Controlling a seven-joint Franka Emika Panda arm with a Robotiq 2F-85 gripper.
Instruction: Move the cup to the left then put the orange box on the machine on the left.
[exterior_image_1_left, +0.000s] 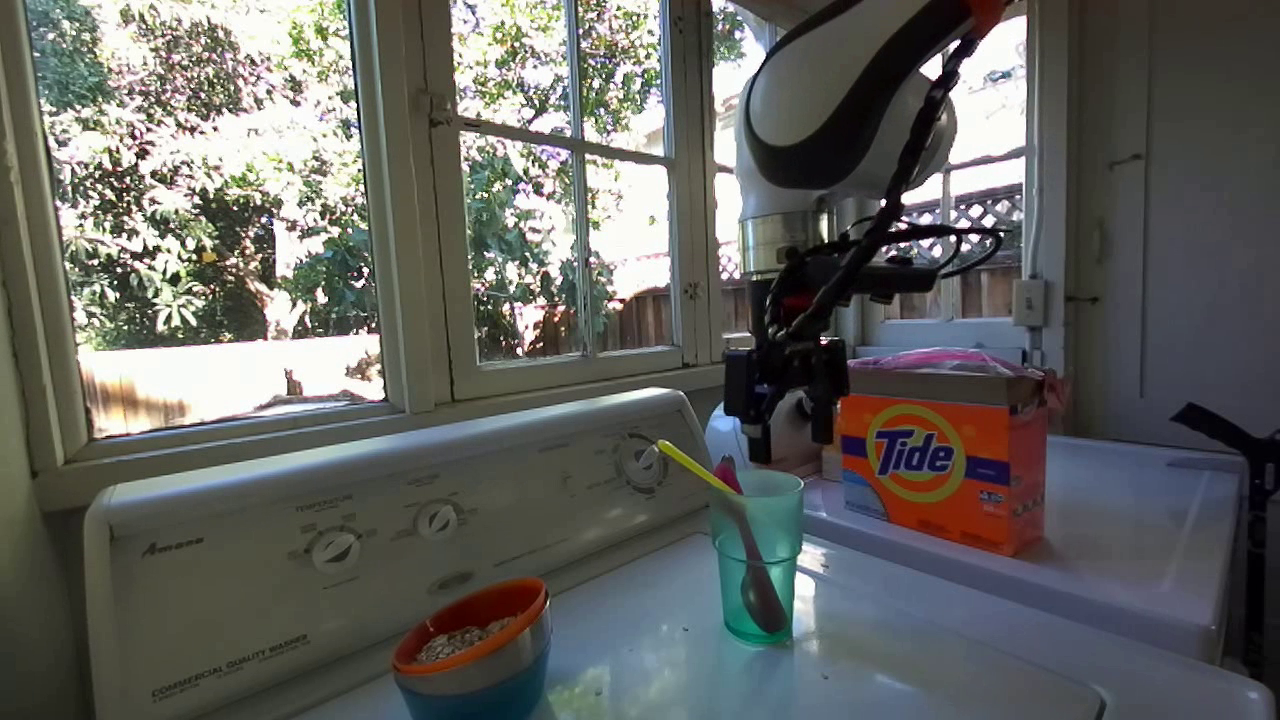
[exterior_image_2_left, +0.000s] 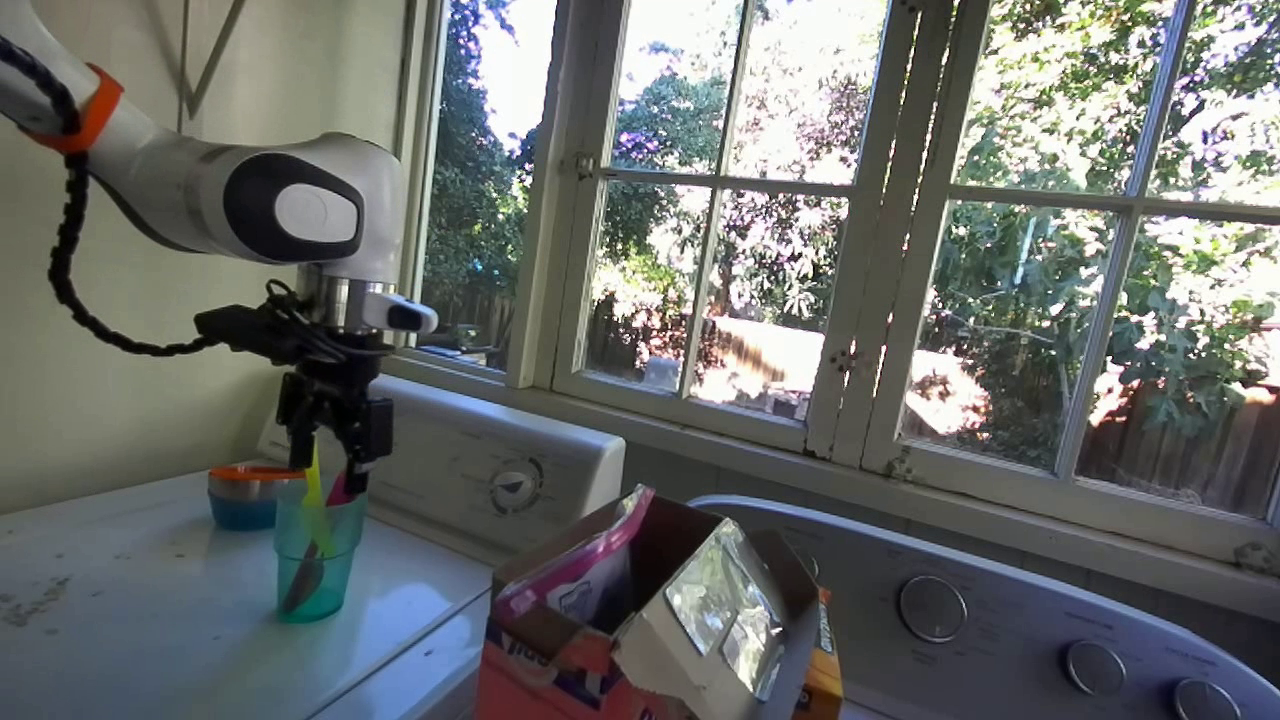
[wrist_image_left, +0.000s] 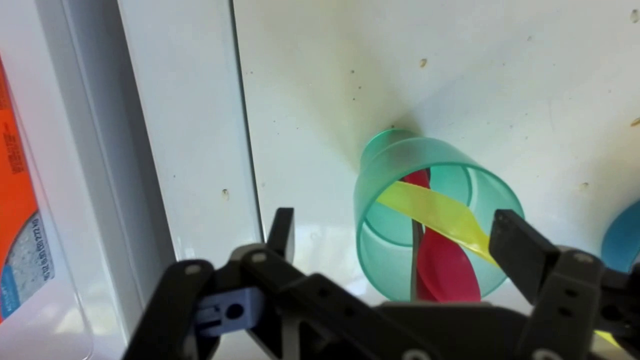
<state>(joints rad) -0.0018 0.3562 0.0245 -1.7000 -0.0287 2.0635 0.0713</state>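
Note:
A translucent green cup stands upright on a white washer top; it also shows in an exterior view and the wrist view. Yellow, red and dark utensils lean in it. The orange Tide box, open at its top, stands on the neighbouring machine; it also shows in an exterior view, and its edge in the wrist view. My gripper points down just above the cup. Its fingers are wide apart and hold nothing. The yellow handle passes close to a finger.
A bowl with an orange rim holding flakes sits on the washer near its control panel. A yellow-orange package stands behind the Tide box. A seam runs between the two machines. Windows line the wall behind the panels.

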